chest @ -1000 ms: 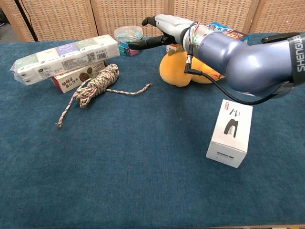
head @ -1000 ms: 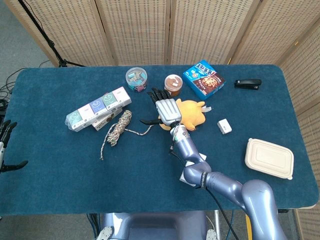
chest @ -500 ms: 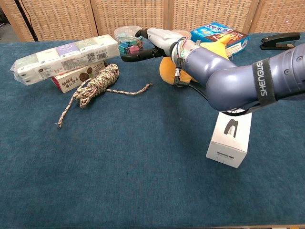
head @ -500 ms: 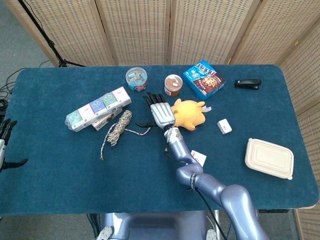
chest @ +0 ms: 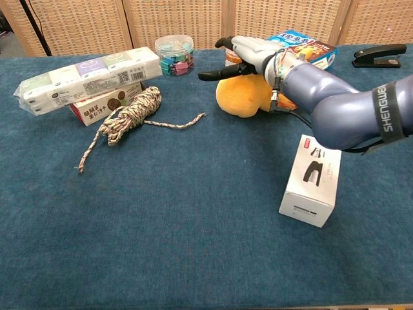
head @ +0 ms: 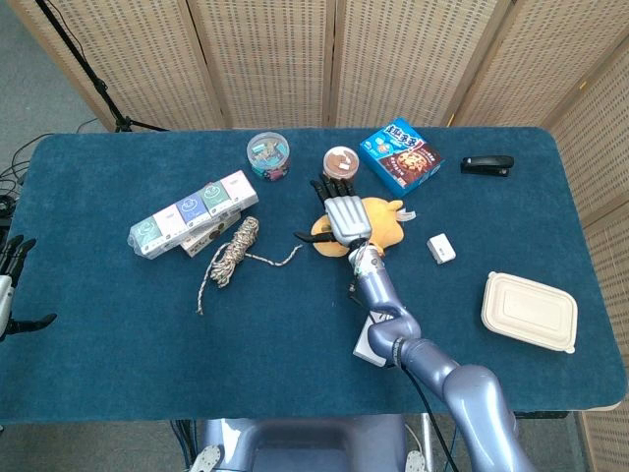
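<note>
We see the right hand [head: 344, 209], which half a second ago hovered left of the yellow plush toy [head: 378, 224], now shifted right to hang flat above it, fingers spread, thumb out, gripping nothing. The toy lies mid-table between the coiled rope [head: 232, 250] and the small white box [head: 441, 248]. Behind it, a clear tub [chest: 174, 53] holds coloured clips; a brown-lidded cup [head: 340, 161] stands by a blue carton [head: 398, 154]. The lidded takeaway container [head: 529, 311] hides its contents. The left hand [head: 12, 285] hovers open at the table's edge.
</note>
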